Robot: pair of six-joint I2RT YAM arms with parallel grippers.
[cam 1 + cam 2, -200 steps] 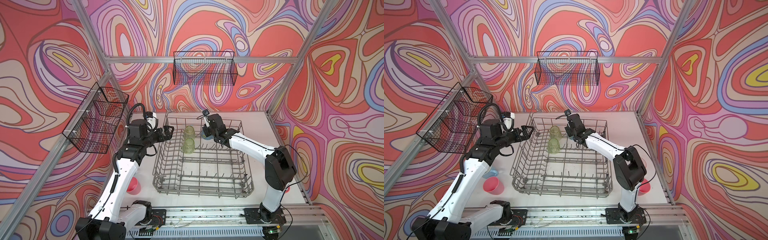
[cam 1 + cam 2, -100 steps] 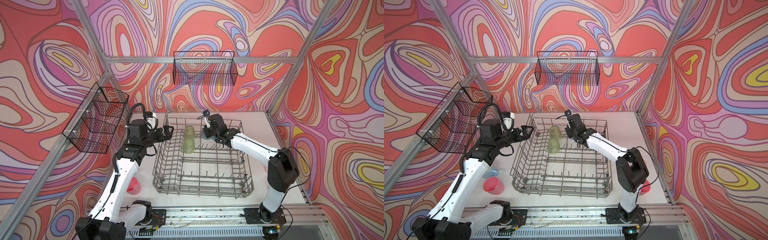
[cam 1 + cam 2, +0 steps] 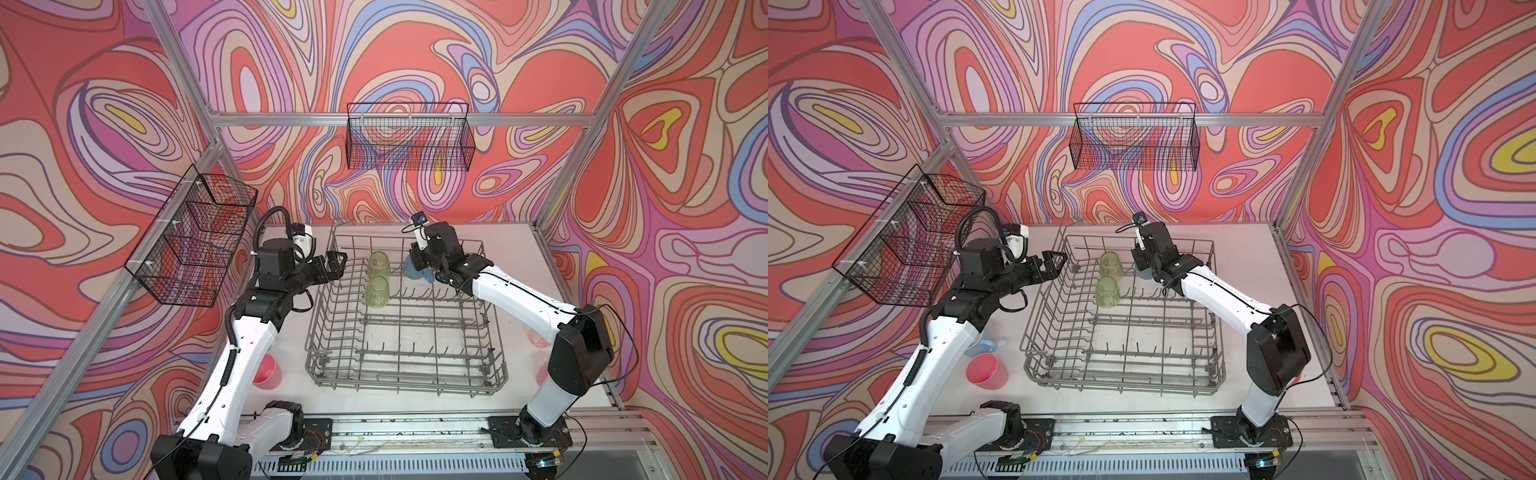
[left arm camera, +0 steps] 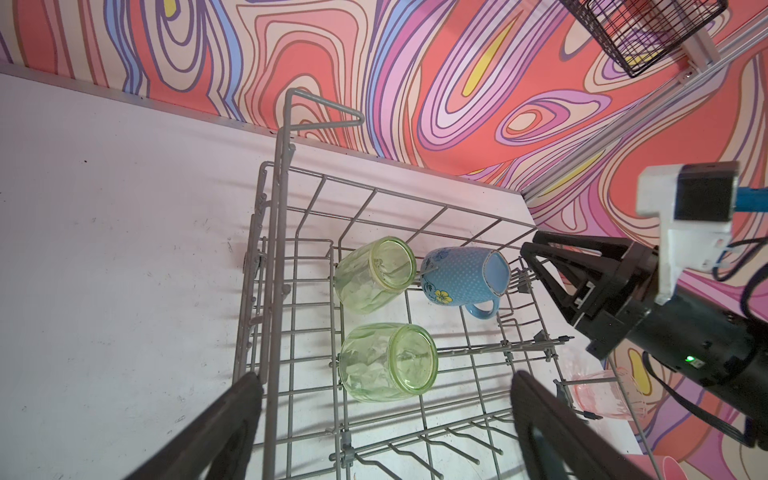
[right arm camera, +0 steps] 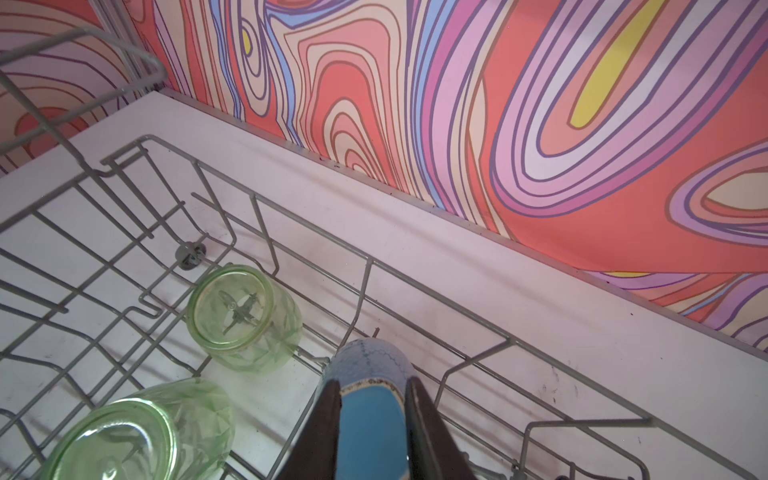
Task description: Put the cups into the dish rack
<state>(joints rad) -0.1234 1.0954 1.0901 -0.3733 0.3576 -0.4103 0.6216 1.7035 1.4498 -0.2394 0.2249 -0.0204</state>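
The grey wire dish rack [image 3: 405, 380] [image 3: 1125, 384] fills the table's middle. Two yellow-green tumblers [image 3: 378, 266] [image 3: 377, 291] lie on its tines at the far left, also clear in the left wrist view [image 4: 374, 280] [image 4: 388, 361]. Beside them a blue mug [image 4: 461, 276] [image 5: 368, 361] lies on its side on the tines. My right gripper [image 5: 372, 384] [image 4: 528, 257] has its jaws a little apart, with the tips just off the mug's rim. My left gripper [image 3: 338, 264] [image 3: 1059, 262] hovers wide open and empty over the rack's far left rim.
An opaque pink cup [image 3: 988, 370] and a second blue mug [image 3: 984, 345] stand on the table beside the left arm. A translucent pink tumbler [image 3: 538, 338] sits right of the rack, with another pink cup [image 3: 542, 374] behind the right arm. Black mesh baskets [image 3: 409, 139] [image 3: 195, 239] hang on the walls.
My right jaws have eased slightly apart at the blue mug and the right elbow has shifted a little. The left arm has not moved.
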